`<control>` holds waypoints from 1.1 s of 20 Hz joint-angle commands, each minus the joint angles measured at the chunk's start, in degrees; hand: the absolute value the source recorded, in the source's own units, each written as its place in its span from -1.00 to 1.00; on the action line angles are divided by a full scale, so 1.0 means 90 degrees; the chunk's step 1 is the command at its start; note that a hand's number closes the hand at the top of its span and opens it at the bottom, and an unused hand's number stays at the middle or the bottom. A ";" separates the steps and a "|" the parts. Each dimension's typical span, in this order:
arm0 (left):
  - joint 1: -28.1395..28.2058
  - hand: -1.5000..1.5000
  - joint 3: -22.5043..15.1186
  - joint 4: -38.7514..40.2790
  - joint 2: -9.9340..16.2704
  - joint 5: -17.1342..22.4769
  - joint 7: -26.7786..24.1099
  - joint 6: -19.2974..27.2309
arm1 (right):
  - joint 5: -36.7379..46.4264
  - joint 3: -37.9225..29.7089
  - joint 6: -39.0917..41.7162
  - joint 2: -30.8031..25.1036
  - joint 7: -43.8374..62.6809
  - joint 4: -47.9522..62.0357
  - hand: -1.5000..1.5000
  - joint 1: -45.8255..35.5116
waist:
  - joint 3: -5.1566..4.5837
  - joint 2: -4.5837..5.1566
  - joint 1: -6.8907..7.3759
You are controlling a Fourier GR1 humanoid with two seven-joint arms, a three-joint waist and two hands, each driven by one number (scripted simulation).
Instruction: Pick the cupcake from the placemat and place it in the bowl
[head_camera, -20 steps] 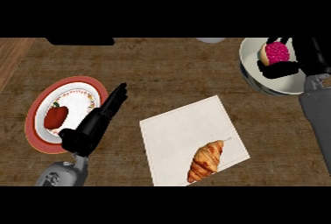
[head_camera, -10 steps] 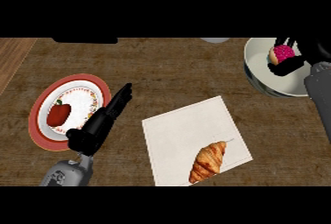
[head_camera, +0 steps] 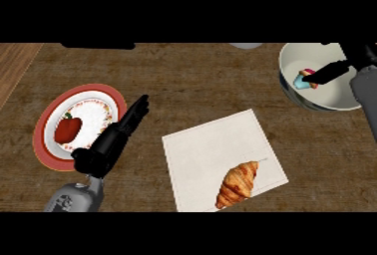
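The small pink-frosted cupcake in a blue wrapper [head_camera: 305, 78] lies inside the pale round bowl [head_camera: 294, 92], tipped on its side, long axis running roughly left to right, frosting toward the black right hand [head_camera: 335, 69]. That hand's fingers reach over it; whether they clasp it I cannot tell. Withdrawing could drag it out if a finger catches. Well left of the bowl, the left hand [head_camera: 117, 137] rests with fingers straight.
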 commanded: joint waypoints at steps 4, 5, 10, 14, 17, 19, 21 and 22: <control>-0.0169 0.00 0.0231 0.0075 0.0099 0.0151 0.0153 -0.0179 | -0.0764 -0.1076 -0.0587 -0.0256 -0.0223 0.0663 -1.00 -0.0608 | 0.0004 0.0020 0.0021; -0.0186 0.00 0.0116 0.0063 -0.0095 0.0028 0.0218 0.0015 | -0.0894 -0.1217 -0.0558 -0.0324 -0.0189 0.0713 -1.00 -0.0606 | 0.0003 0.0002 -0.0028; 0.0091 0.00 0.0109 0.0019 -0.0008 0.0011 -0.0113 -0.0146 | -0.1539 -0.1991 -0.0316 -0.1022 -0.0452 0.1195 -1.00 -0.0466 | 0.0008 0.0030 0.0021; 0.0111 0.00 0.0002 -0.0181 -0.0197 -0.0061 0.0094 0.0031 | -0.1900 -0.2434 -0.0094 -0.1603 -0.0786 0.1474 -1.00 -0.0024 | 0.0014 0.0015 -0.0030; 0.0081 0.00 0.0035 -0.0318 -0.0169 -0.0054 0.0370 0.0063 | -0.2201 -0.2776 0.0257 -0.2156 -0.1048 0.1612 -1.00 0.0260 | 0.0018 -0.0002 -0.0062; -0.0042 0.00 0.0203 -0.0034 -0.0009 -0.0021 0.0110 -0.0132 | -0.2210 -0.2838 0.0277 -0.2288 -0.1491 0.1794 -1.00 0.0573 | 0.0024 0.0061 -0.0010; 0.0156 0.00 0.0091 -0.0246 -0.0014 -0.0050 0.0136 -0.0151 | -0.2400 -0.3044 0.0577 -0.2642 -0.1553 0.1878 -1.00 0.0648 | 0.0029 0.0052 0.0020; 0.0054 0.00 0.0129 -0.0073 -0.0065 0.0002 0.0184 -0.0170 | -0.2504 -0.3147 0.0706 -0.2692 -0.1667 0.1954 -1.00 0.0809 | 0.0028 0.0051 -0.0033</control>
